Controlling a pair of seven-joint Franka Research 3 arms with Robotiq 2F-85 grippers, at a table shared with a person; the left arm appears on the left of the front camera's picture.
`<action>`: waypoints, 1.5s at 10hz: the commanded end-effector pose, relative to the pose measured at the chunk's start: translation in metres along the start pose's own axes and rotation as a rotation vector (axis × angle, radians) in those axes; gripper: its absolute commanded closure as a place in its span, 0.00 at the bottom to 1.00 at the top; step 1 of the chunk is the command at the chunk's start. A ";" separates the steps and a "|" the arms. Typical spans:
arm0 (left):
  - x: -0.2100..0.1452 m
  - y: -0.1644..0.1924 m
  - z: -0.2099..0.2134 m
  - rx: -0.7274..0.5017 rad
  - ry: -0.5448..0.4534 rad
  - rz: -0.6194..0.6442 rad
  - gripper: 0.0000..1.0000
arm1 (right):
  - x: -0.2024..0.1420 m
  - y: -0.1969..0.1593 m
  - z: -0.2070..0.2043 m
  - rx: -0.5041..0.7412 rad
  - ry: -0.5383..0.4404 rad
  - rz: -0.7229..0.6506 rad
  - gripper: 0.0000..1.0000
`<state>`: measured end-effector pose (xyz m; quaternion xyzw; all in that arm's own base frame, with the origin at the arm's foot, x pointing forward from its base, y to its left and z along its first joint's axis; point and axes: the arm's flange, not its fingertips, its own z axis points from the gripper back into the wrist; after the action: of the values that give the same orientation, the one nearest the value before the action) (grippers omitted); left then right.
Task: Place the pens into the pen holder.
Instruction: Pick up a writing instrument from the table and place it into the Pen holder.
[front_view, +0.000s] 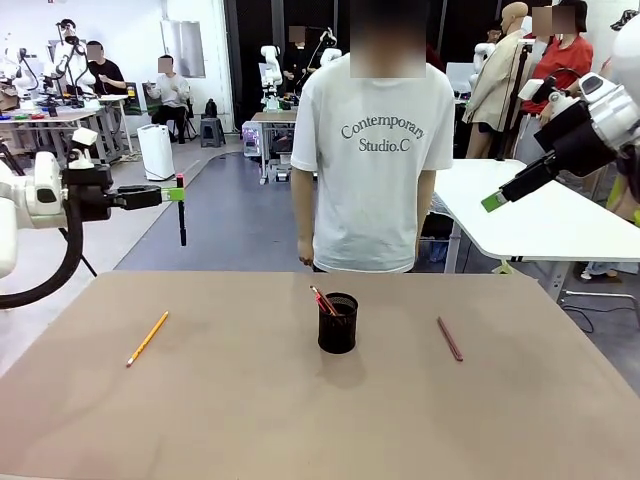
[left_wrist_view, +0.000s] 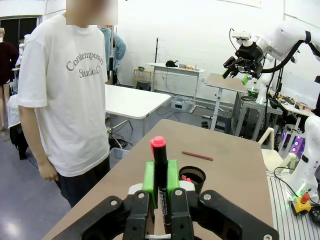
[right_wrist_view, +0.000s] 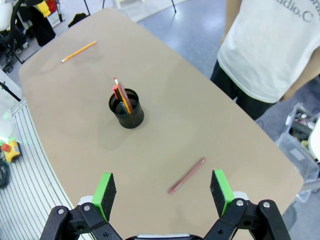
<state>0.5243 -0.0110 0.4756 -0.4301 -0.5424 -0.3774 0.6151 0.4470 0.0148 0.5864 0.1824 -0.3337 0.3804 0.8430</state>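
The left pincer (front_view: 178, 193) is clamped on the black pen (front_view: 182, 225), which hangs upright high over the left of the tabletop (front_view: 240, 420), well apart from the pen holder (front_view: 338, 325). The right pincer (front_view: 494, 201) stands wide and empty, high above the reddish-brown pen (front_view: 450, 339). The yellow pen (front_view: 147, 338) lies left of the pen holder.

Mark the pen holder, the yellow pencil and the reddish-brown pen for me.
pen holder (front_view: 338, 330), front view, on its mesh wall.
yellow pencil (front_view: 147, 339), front view, middle of the shaft.
reddish-brown pen (right_wrist_view: 187, 176), right wrist view, middle of the shaft.
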 end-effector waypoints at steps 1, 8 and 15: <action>0.002 0.000 0.002 0.001 -0.004 -0.003 1.00 | 0.000 0.000 0.000 0.014 -0.019 0.001 0.00; 0.000 0.000 0.000 0.000 0.000 0.000 1.00 | 0.000 0.000 0.000 0.014 -0.019 0.001 0.00; 0.024 -0.077 -0.143 -0.117 -0.103 -0.309 1.00 | 0.000 0.000 0.000 0.014 -0.019 0.001 0.00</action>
<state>0.5103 -0.1654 0.5105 -0.4209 -0.5750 -0.4648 0.5256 0.4470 0.0151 0.5866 0.1822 -0.3337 0.3807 0.8429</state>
